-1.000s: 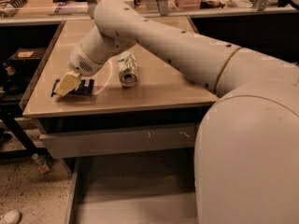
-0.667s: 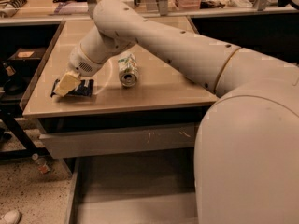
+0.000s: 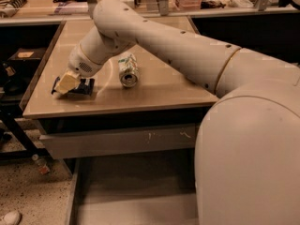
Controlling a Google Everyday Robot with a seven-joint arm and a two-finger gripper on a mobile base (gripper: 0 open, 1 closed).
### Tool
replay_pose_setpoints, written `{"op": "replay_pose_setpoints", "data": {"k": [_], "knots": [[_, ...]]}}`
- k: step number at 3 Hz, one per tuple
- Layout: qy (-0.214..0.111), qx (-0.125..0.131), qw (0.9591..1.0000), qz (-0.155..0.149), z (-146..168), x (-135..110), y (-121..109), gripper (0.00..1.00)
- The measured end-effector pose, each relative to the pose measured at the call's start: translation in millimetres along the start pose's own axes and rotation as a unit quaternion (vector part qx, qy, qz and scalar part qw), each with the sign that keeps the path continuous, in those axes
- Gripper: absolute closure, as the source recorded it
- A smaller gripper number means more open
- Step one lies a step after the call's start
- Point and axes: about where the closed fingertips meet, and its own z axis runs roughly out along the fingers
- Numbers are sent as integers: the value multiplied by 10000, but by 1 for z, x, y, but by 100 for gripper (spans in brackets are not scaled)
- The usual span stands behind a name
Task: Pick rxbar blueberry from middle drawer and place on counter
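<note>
The rxbar blueberry (image 3: pixel 86 86), a small dark flat wrapper, is at the front left of the beige counter (image 3: pixel 159 90), resting on or just above its surface. My gripper (image 3: pixel 65 85) is down at the bar's left end, its pale fingers (image 3: pixel 68 82) opening over it, with the dark wrapper sticking out to the right. The middle drawer (image 3: pixel 136 196) stands pulled open below the counter, and its grey floor is bare where it shows. My arm reaches from the right across the counter.
A green-white drink can (image 3: pixel 128 70) lies on its side mid-counter, right of the gripper. A grey drawer front with white scratches (image 3: pixel 122 142) is under the counter edge. Cluttered shelves stand behind and a dark rack stands at the left.
</note>
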Motion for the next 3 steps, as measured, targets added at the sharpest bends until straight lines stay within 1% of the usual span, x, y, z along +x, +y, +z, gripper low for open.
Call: {"op": "replay_pose_setpoints", "data": {"k": [1,2,3], "knots": [[0,0,10000,0,0,0,0,12],[0,-1,10000,0,0,0,0,0],[0,-1,10000,0,0,0,0,0]]}}
